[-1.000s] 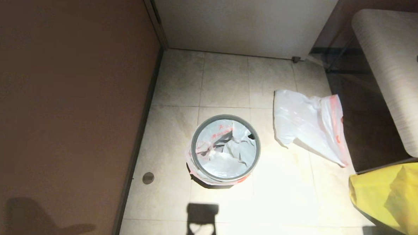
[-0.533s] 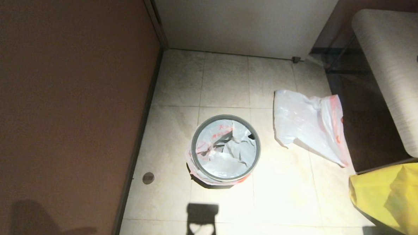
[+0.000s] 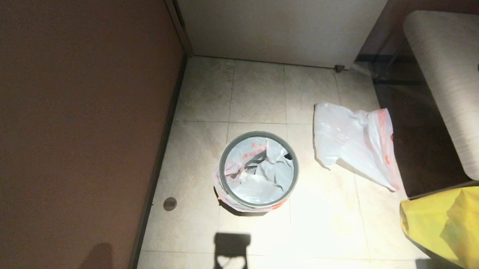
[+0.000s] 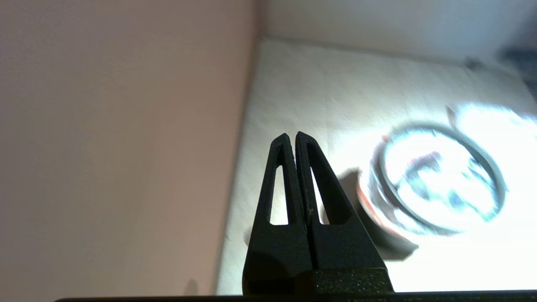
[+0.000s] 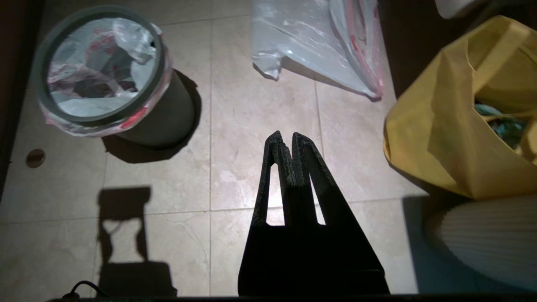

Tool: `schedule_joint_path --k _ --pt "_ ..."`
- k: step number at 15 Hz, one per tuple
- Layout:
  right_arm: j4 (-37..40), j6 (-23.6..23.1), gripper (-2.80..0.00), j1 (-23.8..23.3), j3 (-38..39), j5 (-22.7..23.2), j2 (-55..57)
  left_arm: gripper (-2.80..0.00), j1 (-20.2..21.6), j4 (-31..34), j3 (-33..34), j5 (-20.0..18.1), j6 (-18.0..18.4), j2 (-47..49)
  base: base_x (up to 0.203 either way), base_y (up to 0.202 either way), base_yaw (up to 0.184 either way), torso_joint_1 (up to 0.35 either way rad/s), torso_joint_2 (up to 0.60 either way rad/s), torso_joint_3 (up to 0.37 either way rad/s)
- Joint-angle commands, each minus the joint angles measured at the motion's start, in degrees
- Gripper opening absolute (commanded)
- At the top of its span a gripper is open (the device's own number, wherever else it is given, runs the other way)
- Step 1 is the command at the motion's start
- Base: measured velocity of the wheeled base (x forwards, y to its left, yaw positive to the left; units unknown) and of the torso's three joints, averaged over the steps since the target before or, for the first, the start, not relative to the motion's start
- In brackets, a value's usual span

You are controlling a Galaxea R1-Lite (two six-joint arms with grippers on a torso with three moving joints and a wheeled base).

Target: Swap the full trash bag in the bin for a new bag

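Yellow bag at right; round floor drain beside brown wall.

Head camera looks down; both wrist cameras, lower, share the bin.

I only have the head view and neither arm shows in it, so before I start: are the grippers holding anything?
Observer: No. The left gripper is shut on nothing, near the wall and apart from the bin.
Operator: And the right?
Observer: The right gripper is shut and empty too, above bare tiles between the bin and the yellow bag.
Operator: Anything in that yellow bag?
Observer: Yes, something greenish shows through its open mouth.
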Motion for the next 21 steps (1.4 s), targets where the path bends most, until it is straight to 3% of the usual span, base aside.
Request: schedule_joint_path --k 1,3,7,8,10,13,15,16,18,21 --pt "-0.37 0.04 -2.8 0.26 0.68 0.46 0.13 -2.8 0.01 6.88 0.26 -3.91 0.56 -6.57 0.0 0.0 0.0 0.0 0.0 0.0" --pt "-0.46 0.04 -2.8 0.35 0.68 0.46 0.13 -2.8 0.03 16.21 0.29 -5.29 3.14 -9.71 0.0 0.0 0.0 0.0 0.0 0.0" --pt "-2.81 -4.42 -2.8 0.35 1.2 0.01 0.05 -2.8 0.13 22.0 0.34 -3.97 10.49 -10.04 0.0 0.0 0.0 0.0 0.0 0.0" --pt "-2.69 -4.7 -2.8 0.35 1.2 -0.13 0.05 -2.8 0.19 21.94 0.36 -3.99 10.79 -10.04 0.0 0.0 0.0 0.0 0.0 0.0" --pt "2.45 -4.49 -2.8 0.35 1.15 -1.38 0.05 -2.8 0.18 21.95 0.31 -4.08 10.68 -9.96 0.0 0.0 0.0 0.0 0.0 0.0" --pt "2.02 -0.83 -2.8 0.3 1.05 -2.35 0.13 -2.8 0.18 21.77 0.27 -3.99 8.59 -9.96 0.0 0.0 0.0 0.0 0.0 0.0" --pt "2.0 -0.75 -2.8 0.35 1.03 -2.35 0.13 -2.8 0.12 22.48 0.31 -4.26 7.3 -9.96 0.0 0.0 0.0 0.0 0.0 0.0" --pt "1.92 -0.75 -2.8 0.35 1.07 -2.44 0.13 -2.8 0.07 26.24 -0.09 -4.47 5.96 -9.96 0.0 0.0 0.0 0.0 0.0 0.0" --pt "1.82 -0.75 -2.8 0.35 1.12 -2.44 0.13 -2.8 0.01 27.83 -0.79 -4.34 2.13 -9.96 0.0 0.0 0.0 0.0 0.0 0.0" --pt "1.74 -0.75 -2.8 0.35 1.12 -2.44 0.13 -2.8 0.01 27.83 -0.7 -4.34 2.13 -9.96 0.0 0.0 0.0 0.0 0.0 0.0"
